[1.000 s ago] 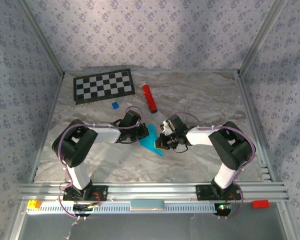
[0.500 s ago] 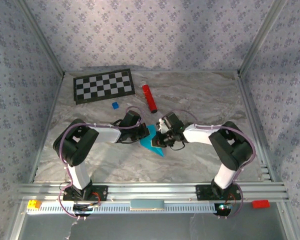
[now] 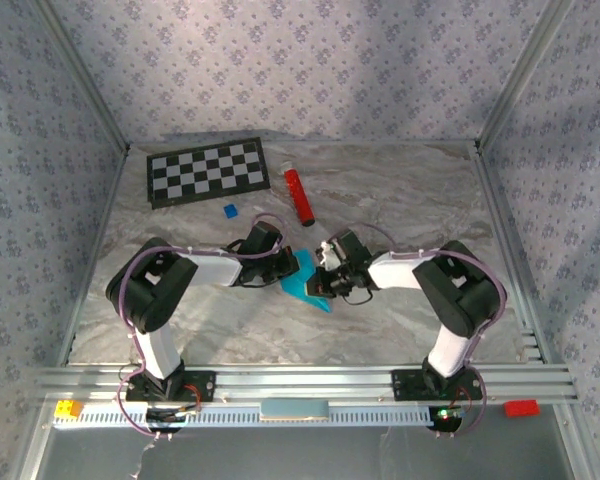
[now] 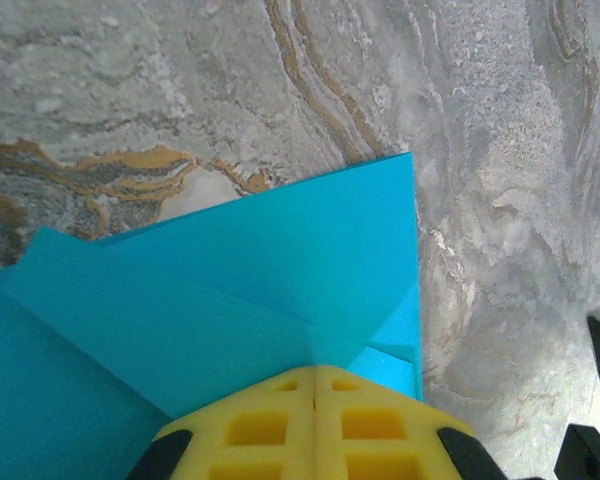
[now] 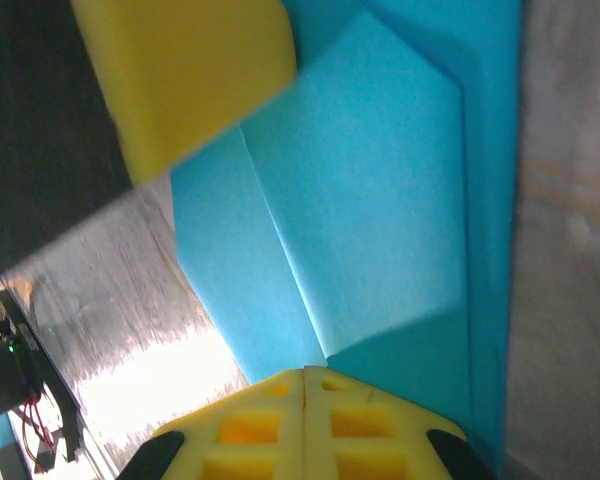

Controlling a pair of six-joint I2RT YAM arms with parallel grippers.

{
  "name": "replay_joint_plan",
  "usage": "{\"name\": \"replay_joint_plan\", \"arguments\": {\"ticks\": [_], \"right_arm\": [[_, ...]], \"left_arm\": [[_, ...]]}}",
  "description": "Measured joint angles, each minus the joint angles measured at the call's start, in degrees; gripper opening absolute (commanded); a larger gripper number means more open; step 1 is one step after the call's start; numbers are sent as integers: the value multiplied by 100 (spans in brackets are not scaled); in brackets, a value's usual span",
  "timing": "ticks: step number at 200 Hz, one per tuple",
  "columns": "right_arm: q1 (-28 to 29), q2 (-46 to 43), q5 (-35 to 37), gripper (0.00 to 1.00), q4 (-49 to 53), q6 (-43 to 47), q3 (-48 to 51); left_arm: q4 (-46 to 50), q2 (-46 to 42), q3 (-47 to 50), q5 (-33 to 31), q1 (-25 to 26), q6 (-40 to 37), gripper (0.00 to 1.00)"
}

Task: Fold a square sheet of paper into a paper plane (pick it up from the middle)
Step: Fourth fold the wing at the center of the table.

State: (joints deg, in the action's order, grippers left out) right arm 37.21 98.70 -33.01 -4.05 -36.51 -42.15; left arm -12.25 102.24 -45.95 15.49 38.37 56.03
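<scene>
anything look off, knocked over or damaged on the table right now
Nothing looks damaged or spilled. The part-folded paper lies between the shut left gripper and right gripper. The red cylinder lies on its side beside the checkerboard, the one mild oddity.

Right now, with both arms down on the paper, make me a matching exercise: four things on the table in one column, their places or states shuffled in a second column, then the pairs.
Column one
1. checkerboard mat
2. red cylinder
3. dark-blue block
4. cyan paper

Column two
A. partly folded, under the tips of the left gripper and right gripper
B. lying just right of the mat
C. flat in the far-left corner of the marble table
D. just nearer than the mat's right end

Pairs: 1-C, 2-B, 3-D, 4-A.
</scene>
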Motion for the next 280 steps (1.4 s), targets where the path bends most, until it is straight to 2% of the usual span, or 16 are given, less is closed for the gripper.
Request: {"name": "replay_joint_plan", "arguments": {"ticks": [82, 142, 203, 217, 256, 280], "right_arm": [[-129, -898, -87, 7, -120, 114, 1054], [-448, -1290, -282, 7, -92, 319, 1499], [-538, -1937, -293, 7, 623, 247, 1639], [-538, -2090, -238, 10, 748, 221, 1604], [-564, -2138, 11, 27, 1091, -39, 1346], [-575, -2124, 52, 29, 1165, -256, 1311]], "left_arm": [[-4, 11, 0, 20, 0, 0, 0], [-17, 11, 7, 63, 0, 0, 0], [-66, 11, 28, 59, 0, 2, 0], [-70, 11, 33, 59, 0, 2, 0], [-85, 11, 37, 61, 0, 2, 0], [-85, 11, 37, 61, 0, 4, 0]]}}
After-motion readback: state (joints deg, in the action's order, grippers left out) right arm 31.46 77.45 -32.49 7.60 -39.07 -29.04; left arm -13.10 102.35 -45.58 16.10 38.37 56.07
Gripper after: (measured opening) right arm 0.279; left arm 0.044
